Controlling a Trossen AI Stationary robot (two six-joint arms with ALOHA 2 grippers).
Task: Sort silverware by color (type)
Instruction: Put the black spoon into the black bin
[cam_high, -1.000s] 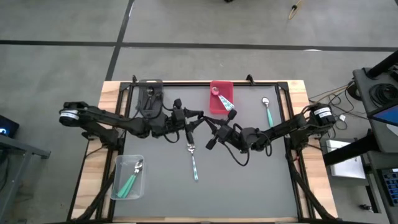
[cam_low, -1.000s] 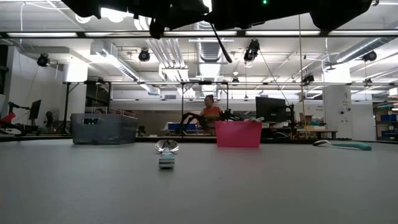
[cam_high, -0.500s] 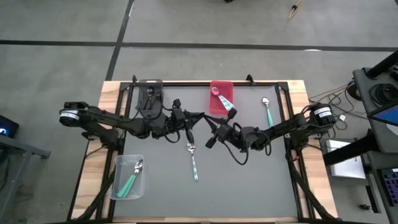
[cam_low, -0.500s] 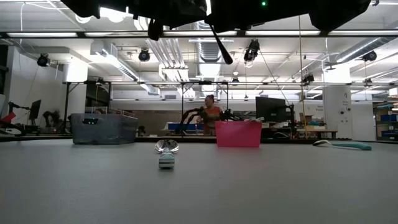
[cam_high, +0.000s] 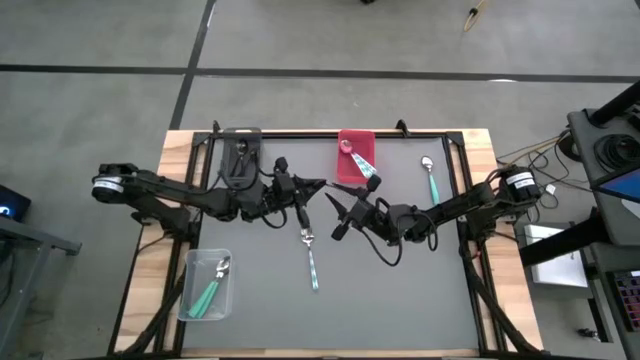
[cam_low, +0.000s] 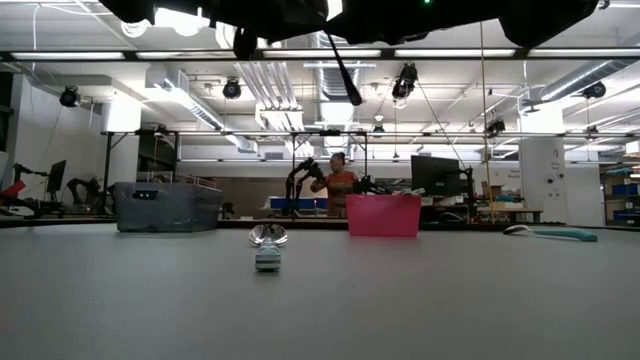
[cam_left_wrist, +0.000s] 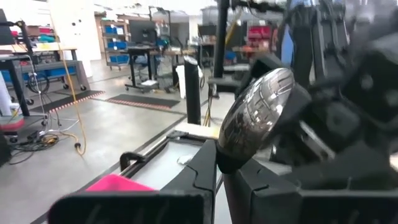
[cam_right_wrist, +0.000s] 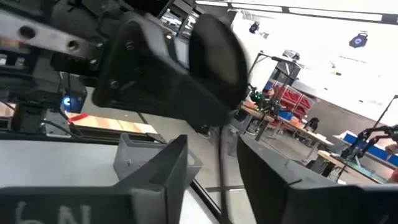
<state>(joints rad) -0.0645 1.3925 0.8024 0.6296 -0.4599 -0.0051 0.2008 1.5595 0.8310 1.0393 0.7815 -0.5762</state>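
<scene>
A dark metal spoon (cam_left_wrist: 255, 115) is up in the air over the middle of the table, with my left gripper (cam_high: 303, 192) shut on it. Its thin handle (cam_low: 342, 72) slants down below the arms. Facing the left gripper, my right gripper (cam_high: 336, 213) is open. Its fingers (cam_right_wrist: 168, 168) stand on either side of the handle (cam_right_wrist: 221, 158) without touching it. On the table lie a spoon with a light-blue handle (cam_high: 311, 262) near the middle and a teal-handled spoon (cam_high: 431, 178) at the far right. My left gripper pinches the dark spoon's neck (cam_left_wrist: 222, 167), just below the bowl, between its two fingers. The fingers come level from the table's left and lie across the spoon. The spoon is lifted clear, bowl up and handle slanting down below the fingers.
A red bin (cam_high: 356, 152) with spoons stands at the far edge. A grey bin (cam_high: 240, 150) stands at the far left. A clear bin (cam_high: 207, 285) with teal-handled spoons sits near the left front. People and other robot arms show in the room beyond the table.
My left gripper has shut on the dark spoon, and my right gripper has then opened and let go of it. Both arms have stayed where they were, and the spoon has stayed up between them.
</scene>
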